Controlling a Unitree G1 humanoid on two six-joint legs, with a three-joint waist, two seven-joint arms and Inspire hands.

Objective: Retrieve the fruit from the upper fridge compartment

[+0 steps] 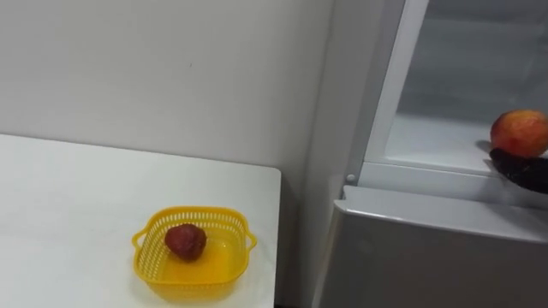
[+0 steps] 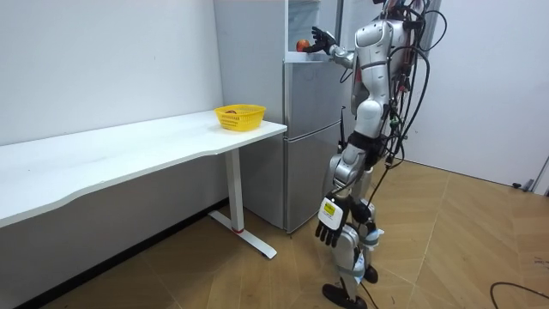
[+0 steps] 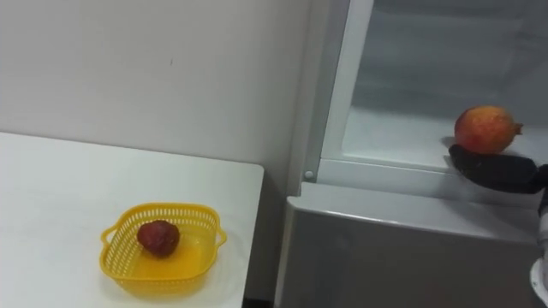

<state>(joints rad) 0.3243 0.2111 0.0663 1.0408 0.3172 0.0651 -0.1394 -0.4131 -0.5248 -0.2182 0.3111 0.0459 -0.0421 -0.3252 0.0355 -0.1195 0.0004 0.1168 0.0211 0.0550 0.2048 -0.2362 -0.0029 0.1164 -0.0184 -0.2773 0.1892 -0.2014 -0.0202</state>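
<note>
Yellow plastic lattice basket (image 3: 163, 282) with two small handles sits closest, near the right edge of the white tabletop (image 3: 51, 214). It holds one dark red, wrinkled fruit (image 3: 158, 238) lying towards its left side; the rest of its floor is bare. Just right of the table stands the grey fridge, its lower door (image 3: 402, 257) closed.

Above that door, the upper compartment stands open, and the robot's right hand (image 3: 497, 171) reaches in from the right. Its dark fingers are stretched out flat and relaxed, holding nothing, just under and in front of the task's thing. That is a round red-orange fruit (image 3: 485, 129), which rests on the pale fridge shelf (image 3: 394, 128) close to its front lip. I cannot tell whether the fingers touch it.

The room view shows the robot standing upright before the fridge, its left hand (image 2: 330, 227) hanging loose-fingered by its thigh.

The risk, as I judge it, lies in the fruit's roundness and its place near the lip. A glancing push from straight fingers could roll it deeper in or over the edge to the floor. A weak hold could also drop it on the way to the basket, which is well apart to the left.
</note>
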